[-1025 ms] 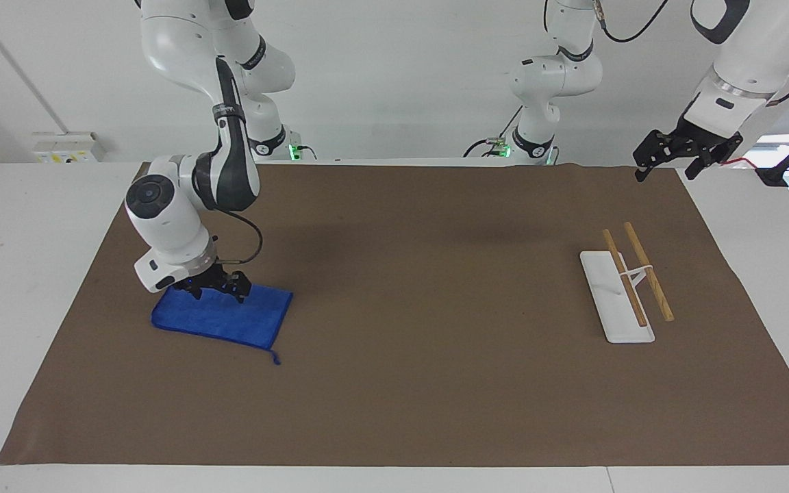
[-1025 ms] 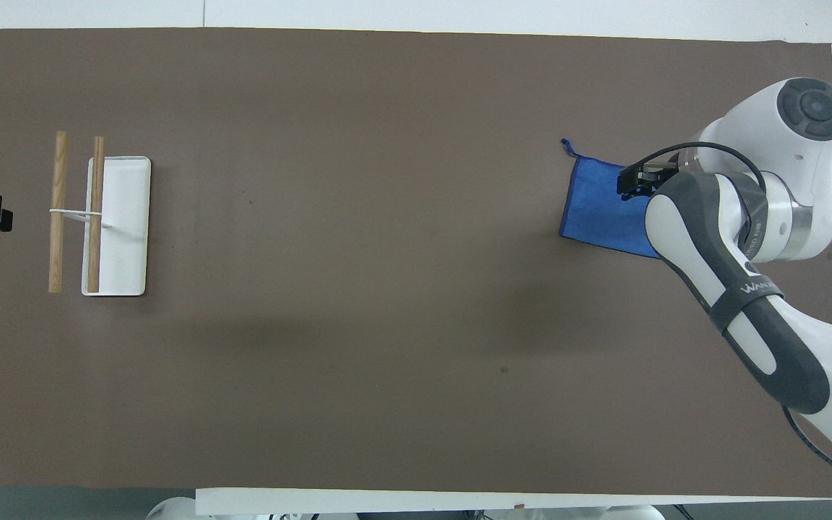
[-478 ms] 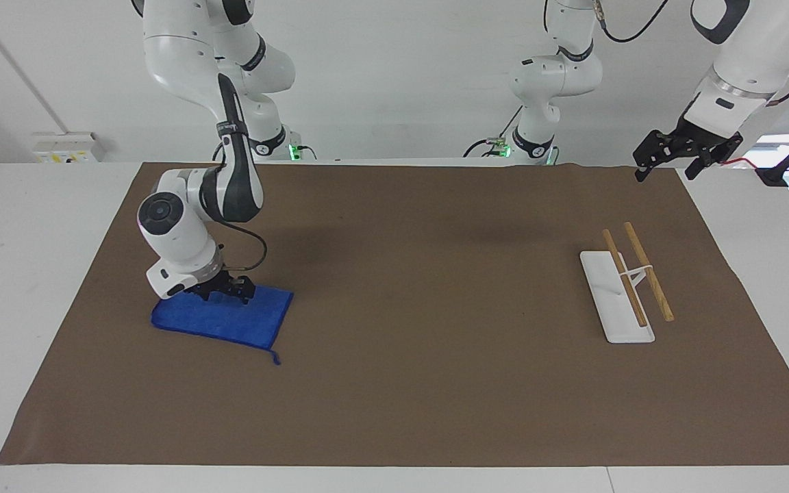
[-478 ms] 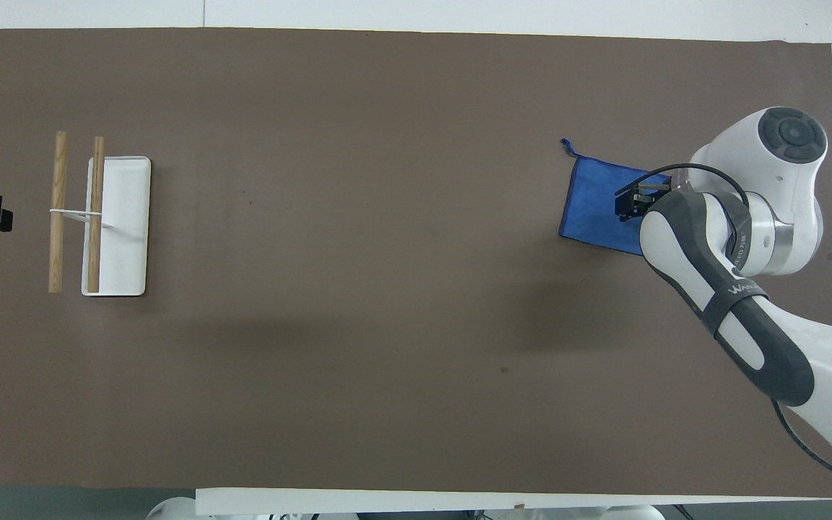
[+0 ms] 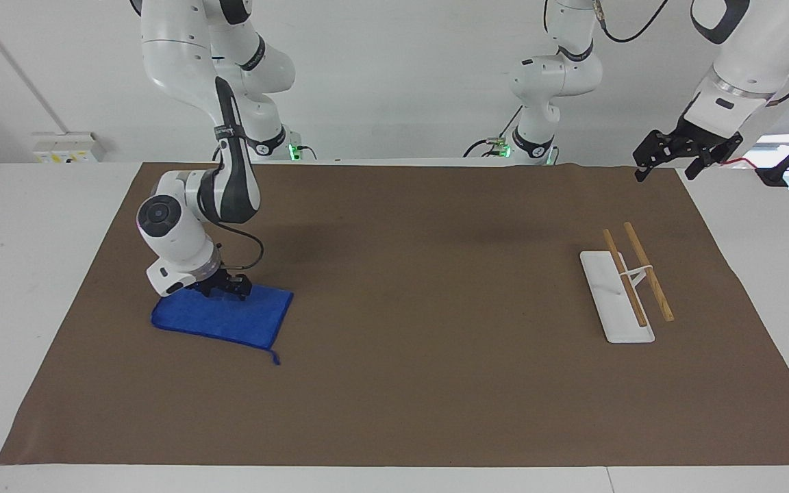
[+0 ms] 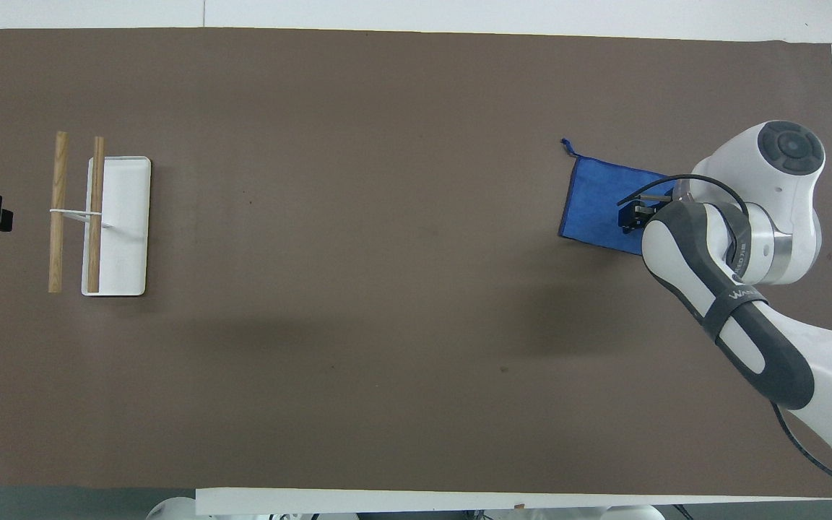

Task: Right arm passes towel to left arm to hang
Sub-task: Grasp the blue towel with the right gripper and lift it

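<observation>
the towel (image 5: 223, 316) is lain flat on the table (image 5: 408, 383), pressed by the right end effector (image 5: 224, 287), its opening untellable; passing and hanging remain undone.

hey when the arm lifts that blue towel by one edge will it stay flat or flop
Probably flop: the towel lies thin and limp on the mat, so it should drape below the right tool. It looks light. Its thread tail may dangle.

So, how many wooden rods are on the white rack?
2. One wooden rod lies over the white rack; the other wooden rod lies beside it, toward the left arm's end. None seems hidden.
</observation>
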You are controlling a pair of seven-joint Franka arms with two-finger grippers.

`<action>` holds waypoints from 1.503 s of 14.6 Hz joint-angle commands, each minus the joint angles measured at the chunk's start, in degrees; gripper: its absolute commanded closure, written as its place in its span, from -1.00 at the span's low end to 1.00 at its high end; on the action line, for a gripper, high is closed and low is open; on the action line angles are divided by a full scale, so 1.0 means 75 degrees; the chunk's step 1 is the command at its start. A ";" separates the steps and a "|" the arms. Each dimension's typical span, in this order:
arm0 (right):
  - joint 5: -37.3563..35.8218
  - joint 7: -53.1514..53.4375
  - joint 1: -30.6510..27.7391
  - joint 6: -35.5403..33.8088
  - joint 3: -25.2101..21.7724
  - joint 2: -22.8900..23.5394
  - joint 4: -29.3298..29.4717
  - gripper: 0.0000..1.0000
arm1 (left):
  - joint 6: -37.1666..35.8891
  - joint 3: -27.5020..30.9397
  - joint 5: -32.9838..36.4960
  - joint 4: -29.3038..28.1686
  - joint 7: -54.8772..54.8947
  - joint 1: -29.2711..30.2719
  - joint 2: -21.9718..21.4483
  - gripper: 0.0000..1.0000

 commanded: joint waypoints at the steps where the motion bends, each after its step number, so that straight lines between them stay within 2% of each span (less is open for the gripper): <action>1: 0.0118 -0.0269 -0.0072 0.0183 0.0055 -0.0228 -0.0298 -0.45 | -0.0055 0.0005 0.0043 -0.0088 0.0055 0.0023 -0.0114 -1.00; 4: 0.0118 -0.0292 -0.0084 0.0183 0.0055 -0.0228 -0.0322 -0.04 | -0.0055 0.0005 0.0043 -0.0088 0.0055 0.0023 -0.0103 -1.00; 5: 0.0118 -0.0303 -0.0084 0.0183 0.0055 -0.0228 -0.0322 0.15 | -0.0055 0.0005 0.0043 -0.0088 0.0055 0.0023 -0.0103 -1.00; 8: 0.0118 -0.0315 -0.0061 0.0172 0.0055 -0.0205 -0.0287 1.00 | -0.0090 0.0005 0.0043 -0.0077 0.0032 0.0024 -0.0114 -1.00; 10: 0.0118 -0.0490 -0.0037 -0.0038 0.0067 -0.0170 0.0016 1.00 | -0.0393 0.0017 0.0078 -0.0088 -0.0026 0.0058 -0.0126 -1.00; 12: 0.0211 -0.0491 0.0045 -0.0809 0.0171 -0.0181 0.0659 1.00 | -0.0746 0.0017 0.0113 -0.0088 -0.0225 0.0222 -0.0161 -1.00; 14: 0.1237 -0.0398 0.0057 -0.1885 0.0441 -0.0181 0.1665 1.00 | -0.0654 0.0017 0.0125 -0.0088 -0.0598 0.0246 -0.0161 -1.00; 16: 0.2304 0.0021 0.0092 -0.2510 0.0477 -0.0193 0.2371 1.00 | -0.0513 0.0006 0.0125 -0.0100 -0.2036 0.0234 -0.0149 -1.00; 20: 0.3853 0.2759 0.0092 -0.2852 0.1306 -0.0357 0.2818 1.00 | 0.0247 -0.0088 0.0125 -0.0907 -0.3151 0.0071 -0.0442 -1.00; 22: 0.4835 0.4166 0.0092 -0.2677 0.1787 -0.0369 0.2866 1.00 | 0.0727 -0.0100 0.0125 -0.1270 -0.4252 -0.0489 -0.0454 -1.00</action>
